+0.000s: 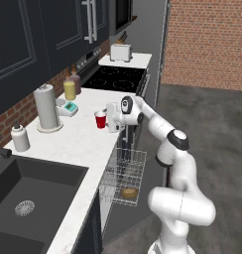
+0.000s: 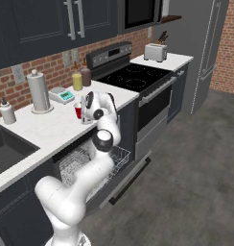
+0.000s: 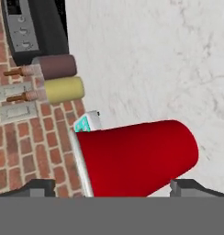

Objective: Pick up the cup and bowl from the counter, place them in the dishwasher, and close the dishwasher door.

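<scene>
A paper-towel roll (image 1: 46, 107) stands upright on its holder near the brick backsplash, with a small white soap bottle (image 1: 20, 137) beside the black sink (image 1: 29, 198). A teal-faced kitchen scale (image 1: 69, 108) lies near a yellow bottle (image 1: 69, 89) and a brown bottle (image 1: 76, 81). Past the black stove (image 1: 115, 78), a white toaster (image 1: 121, 52) sits with a knife block (image 1: 123, 37) behind.

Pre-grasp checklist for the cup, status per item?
1. Gripper open: ok.
2. Cup lies between the finger tips in the hand view: ok.
3. Cup upright on the counter: ok.
4. Finger tips touching the cup: cannot tell.
5. Bowl already in the dishwasher rack: ok.
6. Dishwasher door down, rack pulled out: ok.
</scene>
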Robot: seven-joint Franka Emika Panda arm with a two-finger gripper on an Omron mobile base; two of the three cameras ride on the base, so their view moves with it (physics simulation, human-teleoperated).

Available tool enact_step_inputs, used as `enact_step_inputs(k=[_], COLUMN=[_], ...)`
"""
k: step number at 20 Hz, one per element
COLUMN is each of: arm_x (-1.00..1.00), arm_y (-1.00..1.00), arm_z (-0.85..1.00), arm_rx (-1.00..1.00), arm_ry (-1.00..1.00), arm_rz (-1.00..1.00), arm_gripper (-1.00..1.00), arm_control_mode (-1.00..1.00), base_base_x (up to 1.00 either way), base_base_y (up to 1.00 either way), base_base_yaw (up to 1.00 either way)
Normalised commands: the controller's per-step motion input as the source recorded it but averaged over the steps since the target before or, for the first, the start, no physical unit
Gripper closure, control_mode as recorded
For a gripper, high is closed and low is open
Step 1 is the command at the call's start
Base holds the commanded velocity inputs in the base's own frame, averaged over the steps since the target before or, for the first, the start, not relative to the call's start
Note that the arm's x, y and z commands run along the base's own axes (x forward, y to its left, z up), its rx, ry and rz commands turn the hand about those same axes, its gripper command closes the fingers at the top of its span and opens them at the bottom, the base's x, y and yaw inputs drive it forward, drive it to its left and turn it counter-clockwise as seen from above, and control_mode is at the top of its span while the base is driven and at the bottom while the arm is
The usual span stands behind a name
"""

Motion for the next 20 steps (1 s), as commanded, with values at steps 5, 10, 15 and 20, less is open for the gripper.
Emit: enact_step_inputs(k=[5, 10, 15, 20], arm_x=[0.42, 0.32, 0.07, 0.00], arm_y=[-0.06, -0.06, -0.05, -0.22], arm_z=[0.04, 0.04, 0.00, 0.00], arm_rx=[-0.16, -0.14, -0.12, -0.09], arm_ry=[0.04, 0.07, 0.09, 0.07], arm_rz=[0.00, 0.00, 0.00, 0.01], arm_gripper=[-1.00, -1.00, 1.00, 1.00], arm_control_mode=[-1.00, -1.00, -1.00, -1.00], base_base_x=[0.00, 0.00, 0.00, 0.00], base_base_y=[0.00, 0.00, 0.00, 0.00], base_base_yaw=[0.00, 0.00, 0.00, 0.00])
